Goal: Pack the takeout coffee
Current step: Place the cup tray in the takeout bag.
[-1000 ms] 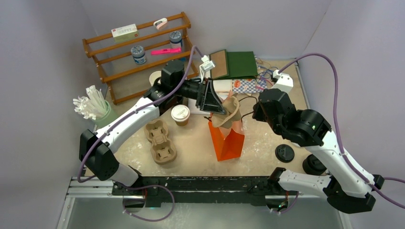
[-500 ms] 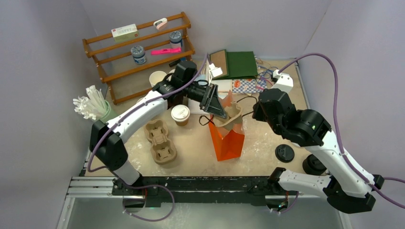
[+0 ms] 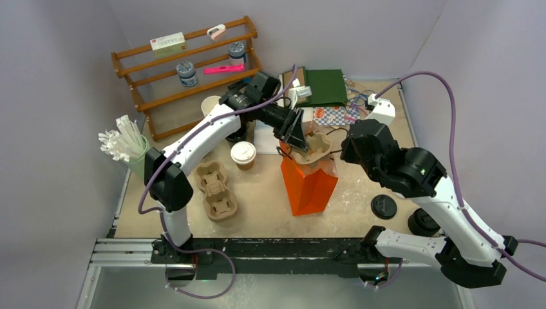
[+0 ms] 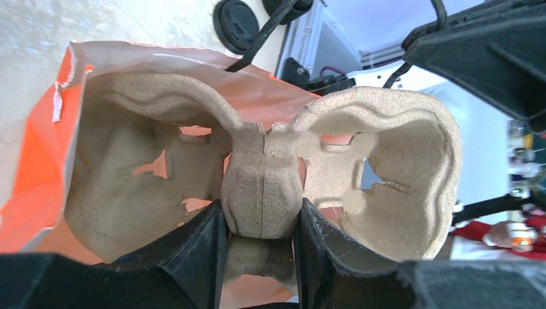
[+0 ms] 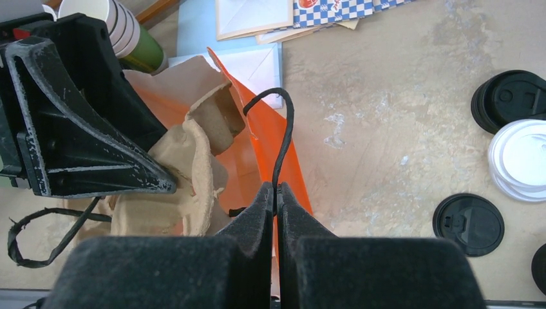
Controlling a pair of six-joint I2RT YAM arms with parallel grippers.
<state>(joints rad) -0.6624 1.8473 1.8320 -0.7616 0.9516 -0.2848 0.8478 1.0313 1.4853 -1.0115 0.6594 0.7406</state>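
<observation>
Carrier [image 4: 129, 161] sits in the mouth of the orange bag [image 3: 309, 187], left gripper [image 4: 261, 214] clamped on its centre post. Right gripper [image 5: 275, 193] pinches the bag's black handle [image 5: 283, 141], jaws tight. 1 lidded coffee [image 3: 243, 153] stands on the table [image 3: 264, 201] left of the bag, beside a 2nd carrier [image 3: 216, 190].
</observation>
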